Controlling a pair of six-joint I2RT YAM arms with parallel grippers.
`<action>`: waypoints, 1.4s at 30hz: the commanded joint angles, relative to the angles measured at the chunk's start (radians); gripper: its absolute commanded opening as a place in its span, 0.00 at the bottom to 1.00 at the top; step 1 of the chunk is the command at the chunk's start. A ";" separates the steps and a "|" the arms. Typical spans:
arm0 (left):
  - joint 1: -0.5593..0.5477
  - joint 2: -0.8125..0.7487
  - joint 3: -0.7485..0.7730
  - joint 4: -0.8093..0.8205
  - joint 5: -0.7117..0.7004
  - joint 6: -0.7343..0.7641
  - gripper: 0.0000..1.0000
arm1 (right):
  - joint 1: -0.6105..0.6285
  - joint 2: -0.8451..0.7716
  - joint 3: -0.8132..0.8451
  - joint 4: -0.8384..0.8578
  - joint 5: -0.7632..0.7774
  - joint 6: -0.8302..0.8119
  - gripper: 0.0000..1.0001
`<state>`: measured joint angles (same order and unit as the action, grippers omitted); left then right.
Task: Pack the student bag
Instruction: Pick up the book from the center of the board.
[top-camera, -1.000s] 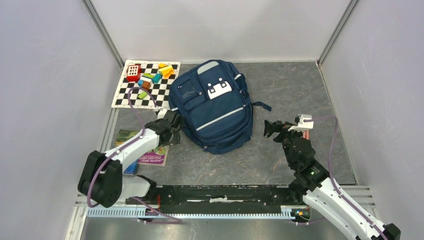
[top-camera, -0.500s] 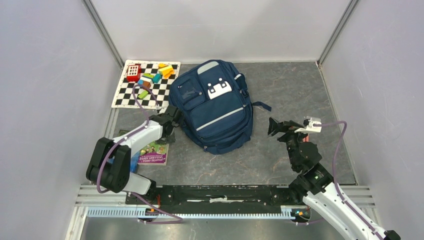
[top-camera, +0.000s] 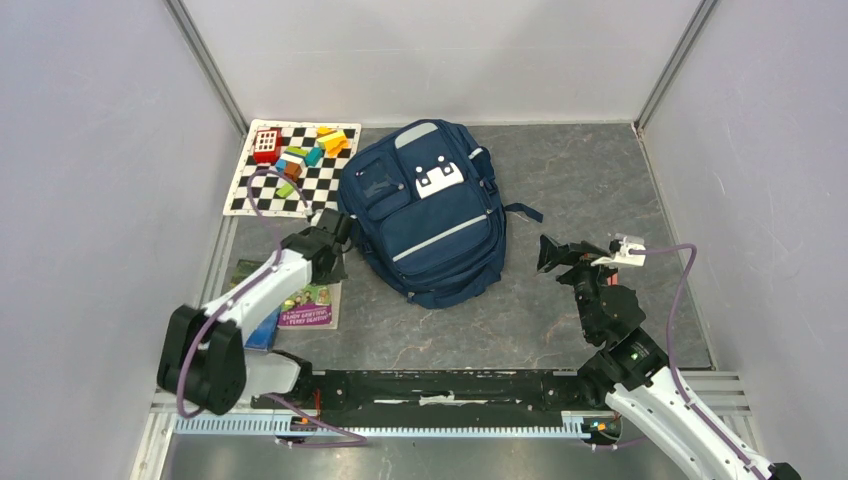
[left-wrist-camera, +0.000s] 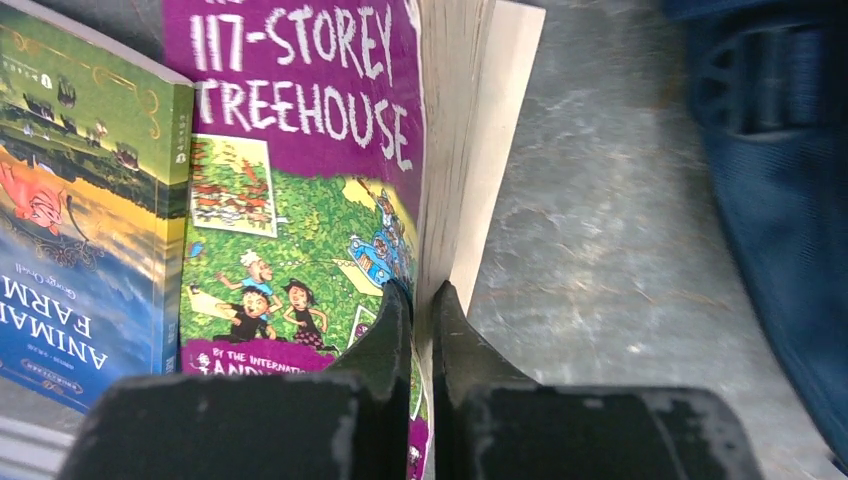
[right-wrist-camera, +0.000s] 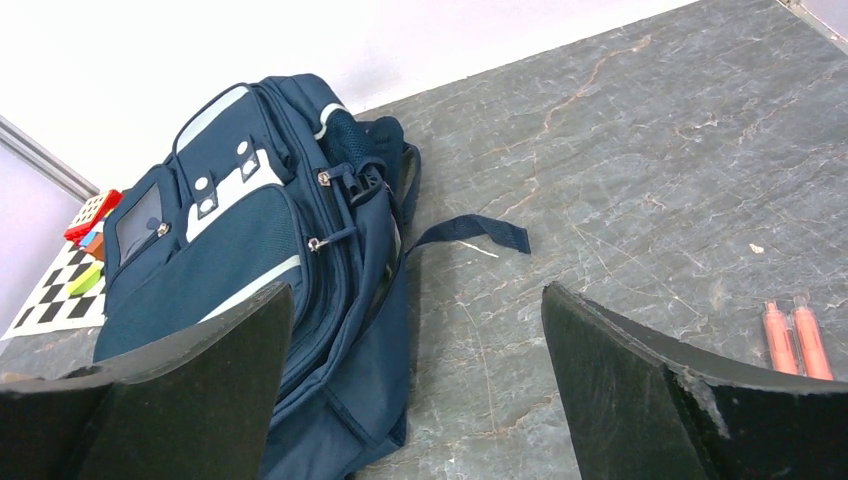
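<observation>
Overhead view, near to far. Lower left of frame: two paperbacks side by side on the grey stone-look tabletop, a purple "117-Storey Treehouse" book & a green-blue "Animal Farm" book. The left gripper has its fingers pressed nearly together, pinching the purple book's edge; can't tell if it has the cover only or more. Lower right: the right gripper hangs spread wide, holding nothing, w/ two orange pens lying nearby. Centre: the large navy fabric backpack lies flat, apparently zipped. Upper left: a black-and-white chequered mat carrying coloured blocks. Progress looks early: nothing visibly packed, first book just gripped; bag seemingly needs opening, other items left.
</observation>
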<state>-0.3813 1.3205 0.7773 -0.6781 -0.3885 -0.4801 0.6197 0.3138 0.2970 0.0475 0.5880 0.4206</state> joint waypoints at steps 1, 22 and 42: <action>0.001 -0.185 0.019 0.029 0.143 0.054 0.02 | 0.000 -0.011 0.015 -0.003 0.026 -0.016 0.98; -0.001 -0.614 0.209 -0.116 0.214 0.121 0.02 | 0.000 0.204 0.072 0.051 -0.336 -0.041 0.94; -0.001 -0.482 0.164 0.298 0.649 -0.029 0.02 | 0.001 0.223 0.039 0.079 -0.369 -0.006 0.91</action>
<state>-0.3801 0.7887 1.0664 -0.7006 0.0818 -0.3801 0.6197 0.5350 0.3241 0.0608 0.2436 0.3878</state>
